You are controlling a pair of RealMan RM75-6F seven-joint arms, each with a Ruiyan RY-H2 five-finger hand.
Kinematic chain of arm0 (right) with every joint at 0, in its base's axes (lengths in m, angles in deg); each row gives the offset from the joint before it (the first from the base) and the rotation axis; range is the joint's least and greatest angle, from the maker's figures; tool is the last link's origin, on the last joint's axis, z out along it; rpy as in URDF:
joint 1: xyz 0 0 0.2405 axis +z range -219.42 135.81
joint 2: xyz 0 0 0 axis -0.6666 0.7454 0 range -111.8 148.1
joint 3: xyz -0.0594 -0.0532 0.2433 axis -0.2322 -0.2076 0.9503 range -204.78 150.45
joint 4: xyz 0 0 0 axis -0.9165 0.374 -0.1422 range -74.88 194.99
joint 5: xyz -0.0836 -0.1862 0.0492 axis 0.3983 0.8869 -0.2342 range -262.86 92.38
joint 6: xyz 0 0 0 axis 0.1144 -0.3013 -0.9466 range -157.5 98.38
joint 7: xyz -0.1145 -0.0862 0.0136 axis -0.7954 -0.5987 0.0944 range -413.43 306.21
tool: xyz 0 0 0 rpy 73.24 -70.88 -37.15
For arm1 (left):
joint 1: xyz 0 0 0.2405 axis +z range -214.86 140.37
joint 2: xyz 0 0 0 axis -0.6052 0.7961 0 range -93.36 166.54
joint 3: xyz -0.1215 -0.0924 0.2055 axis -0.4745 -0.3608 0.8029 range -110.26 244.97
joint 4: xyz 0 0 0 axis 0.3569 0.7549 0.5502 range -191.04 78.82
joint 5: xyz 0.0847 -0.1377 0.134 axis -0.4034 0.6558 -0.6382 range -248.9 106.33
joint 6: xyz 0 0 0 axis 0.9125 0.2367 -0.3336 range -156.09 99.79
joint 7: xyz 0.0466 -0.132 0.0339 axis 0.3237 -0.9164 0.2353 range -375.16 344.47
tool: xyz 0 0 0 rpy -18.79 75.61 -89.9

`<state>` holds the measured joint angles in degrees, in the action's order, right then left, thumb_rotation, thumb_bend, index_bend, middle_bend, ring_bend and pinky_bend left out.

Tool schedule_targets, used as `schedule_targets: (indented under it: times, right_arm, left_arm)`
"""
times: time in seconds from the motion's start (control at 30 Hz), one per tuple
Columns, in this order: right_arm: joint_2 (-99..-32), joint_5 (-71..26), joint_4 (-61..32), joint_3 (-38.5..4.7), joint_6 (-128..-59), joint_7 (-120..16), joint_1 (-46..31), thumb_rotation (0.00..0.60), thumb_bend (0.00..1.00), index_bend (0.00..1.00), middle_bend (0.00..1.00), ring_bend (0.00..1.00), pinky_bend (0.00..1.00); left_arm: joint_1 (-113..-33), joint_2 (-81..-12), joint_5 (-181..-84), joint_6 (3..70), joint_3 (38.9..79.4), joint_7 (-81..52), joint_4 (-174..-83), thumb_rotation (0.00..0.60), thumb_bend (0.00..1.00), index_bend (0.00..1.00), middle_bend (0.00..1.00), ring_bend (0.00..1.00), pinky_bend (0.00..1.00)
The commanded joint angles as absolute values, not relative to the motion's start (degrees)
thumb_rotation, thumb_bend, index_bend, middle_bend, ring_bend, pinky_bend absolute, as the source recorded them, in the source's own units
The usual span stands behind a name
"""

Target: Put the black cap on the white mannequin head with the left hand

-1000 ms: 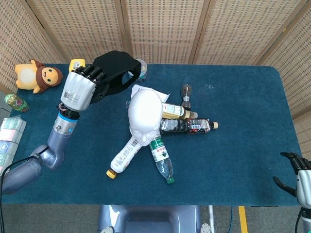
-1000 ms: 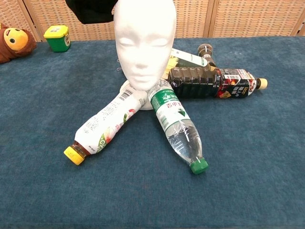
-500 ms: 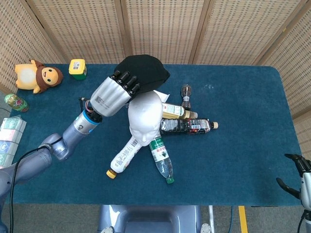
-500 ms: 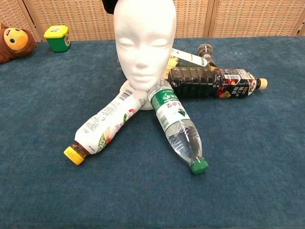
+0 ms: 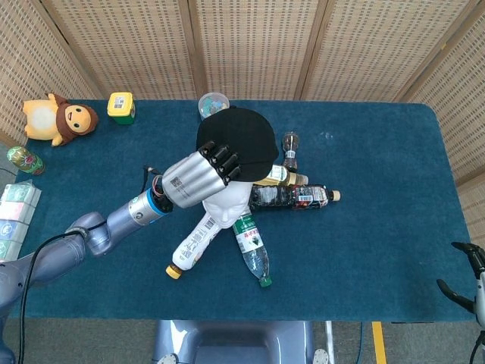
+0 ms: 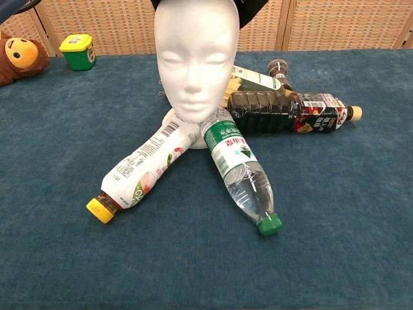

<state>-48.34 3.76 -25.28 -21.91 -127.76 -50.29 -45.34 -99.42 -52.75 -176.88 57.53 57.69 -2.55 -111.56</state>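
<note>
The black cap (image 5: pixel 241 141) covers the top of the white mannequin head (image 6: pixel 193 58), which stands upright mid-table; in the head view only the head's lower face (image 5: pixel 229 206) shows below the cap. My left hand (image 5: pixel 198 177) grips the cap's near-left edge, fingers curled over it above the head. In the chest view the cap (image 6: pixel 248 10) shows as a black rim along the top of the head. At the bottom right corner of the head view, my right hand (image 5: pixel 471 282) hangs beyond the table, fingers apart, holding nothing.
Several bottles lie around the head's base: a white one with a yellow cap (image 6: pixel 141 171), a green-capped one (image 6: pixel 240 171), a dark one (image 6: pixel 284 111). A plush monkey (image 5: pixel 57 119) and a yellow-lidded green jar (image 5: pixel 120 106) sit far left. A small round tin (image 5: pixel 211 102) lies behind the cap.
My left hand swung the cap rightward from just behind and left of the head, then lowered it over the mannequin head. The right hand barely moved at the frame edge.
</note>
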Motion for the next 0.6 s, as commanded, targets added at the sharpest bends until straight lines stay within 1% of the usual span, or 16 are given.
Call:
schedule_targets:
  times: [0.03,0.33,0.6]
  right_arm:
    - [-48.44,3.68,-24.98,-21.88,-127.54,-50.03,-45.27,0.600,0.11,0.27,0.35,0.41,0.40]
    - [-48.54,3.84,-24.79,-21.78,-127.08,-49.97,-44.93,0.600,0.11,0.27,0.35,0.41,0.40]
    - [-48.60,3.76,-24.78,-21.89,-127.23,-49.95,-45.18,0.600,0.11,0.27,0.35,0.41,0.40]
  left_arm:
    - [-98.81,-50.78,-179.07,58.67,59.38,-0.87,-114.08,0.600,0.46,0.83,0.56,0.50,0.73]
    - [-97.08,-48.14,-181.44,58.61,61.74,2.54,-119.51,0.600,0.44,0.83,0.56,0.50,0.72]
    - [-96.11,-47.05,-179.87,55.28,61.56,5.34,-123.62,0.600,0.41,0.83,0.56,0.50,0.68]
